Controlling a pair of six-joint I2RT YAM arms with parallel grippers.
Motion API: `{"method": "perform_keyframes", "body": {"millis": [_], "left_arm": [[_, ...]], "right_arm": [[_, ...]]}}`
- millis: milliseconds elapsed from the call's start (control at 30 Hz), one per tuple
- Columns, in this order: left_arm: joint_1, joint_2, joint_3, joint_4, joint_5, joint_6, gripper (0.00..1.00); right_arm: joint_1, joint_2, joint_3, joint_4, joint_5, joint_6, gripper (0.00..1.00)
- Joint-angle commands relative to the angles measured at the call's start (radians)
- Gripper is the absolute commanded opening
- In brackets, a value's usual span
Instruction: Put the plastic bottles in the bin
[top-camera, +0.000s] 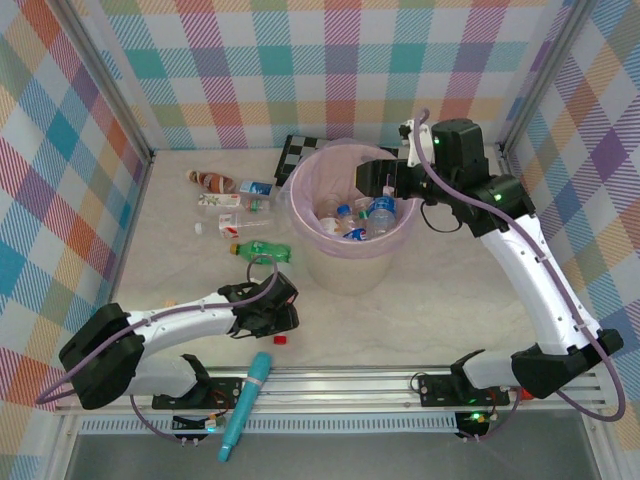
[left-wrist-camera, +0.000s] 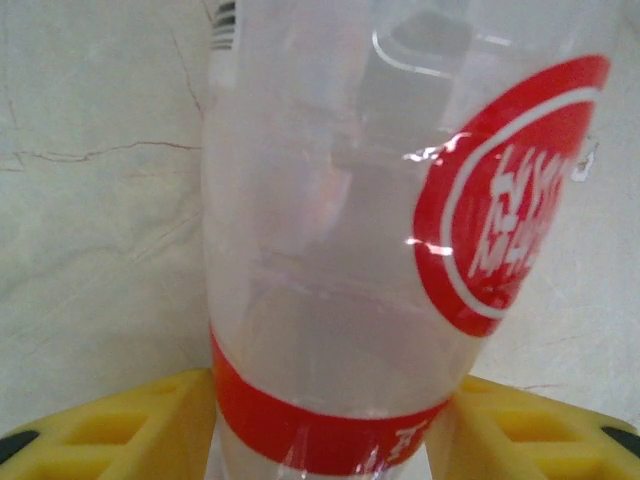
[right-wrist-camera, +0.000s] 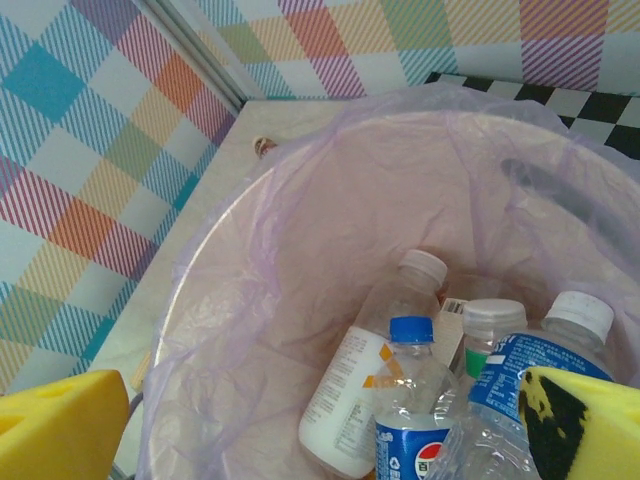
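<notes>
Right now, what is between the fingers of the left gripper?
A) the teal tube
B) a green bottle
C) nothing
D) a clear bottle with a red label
D: the left wrist view shows the clear bottle with a red label between the yellow fingers of the left gripper.
</notes>
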Motion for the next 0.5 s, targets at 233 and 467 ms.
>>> {"method": "perform_keyframes", "body": {"millis": [233, 467], "left_arm": [[-0.013, 0.004, 0.077, -0.064, -0.051, 0.043, 0.43], [-0.013, -0.067, 0.135, -0.171, -0.131, 0.037, 0.39]], "right_arm": [[-0.006, -0.022, -0.011, 0.046, 0.008, 0.008, 0.99], [-0.007, -0.032, 0.0, 0.024, 0.009, -0.002, 0.99]]}}
